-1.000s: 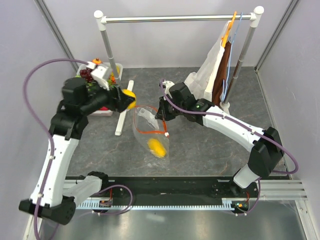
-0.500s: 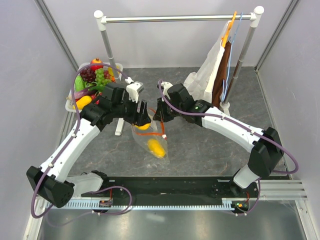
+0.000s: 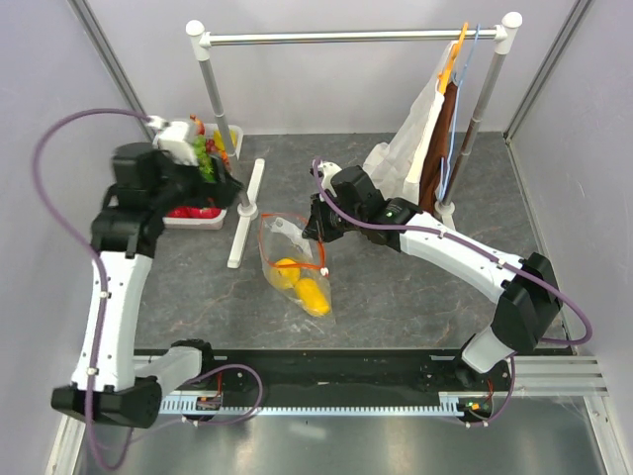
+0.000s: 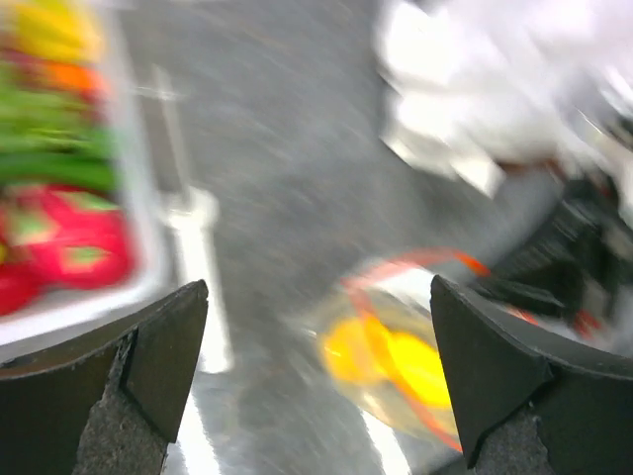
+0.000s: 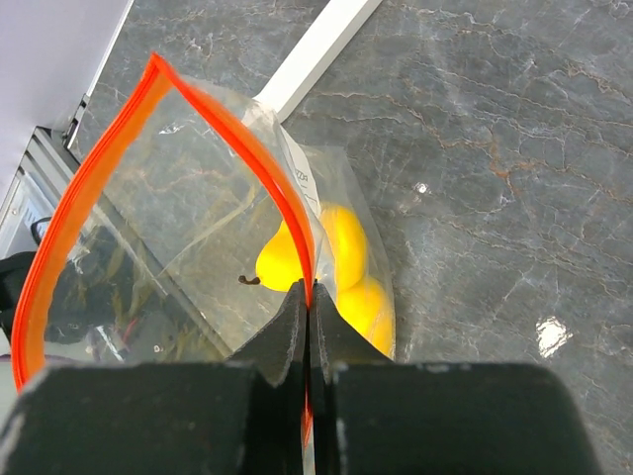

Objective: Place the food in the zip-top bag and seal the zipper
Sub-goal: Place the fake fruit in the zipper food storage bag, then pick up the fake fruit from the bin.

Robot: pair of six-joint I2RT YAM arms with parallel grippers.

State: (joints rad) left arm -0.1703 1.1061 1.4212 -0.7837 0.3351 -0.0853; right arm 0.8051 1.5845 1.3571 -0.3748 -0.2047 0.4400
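Observation:
The zip-top bag [image 3: 294, 259] lies mid-table with its mouth held open; two yellow fruits [image 3: 285, 269] lie inside. My right gripper [image 3: 318, 230] is shut on the bag's orange-red zipper edge [image 5: 297, 237] and holds it up. In the right wrist view the yellow fruits [image 5: 341, 262] show through the clear plastic below the gripper [image 5: 309, 297]. My left gripper [image 3: 229, 190] is open and empty, over the table beside the white food tray [image 3: 183, 222]. The left wrist view is blurred: gripper [image 4: 316, 327] open, bag with yellow fruits [image 4: 391, 361] ahead, red and green food [image 4: 59, 237] in the tray at the left.
A clothes rack stands at the back, its white foot bar [image 3: 245, 213] between tray and bag. A white cloth [image 3: 420, 139] hangs on a hanger at the rack's right end, close behind my right arm. Walls close in on both sides.
My left gripper carried a yellow fruit from the tray to the bag's mouth, let it go inside, and swung back left to the tray. The bag now holds two yellow fruits.

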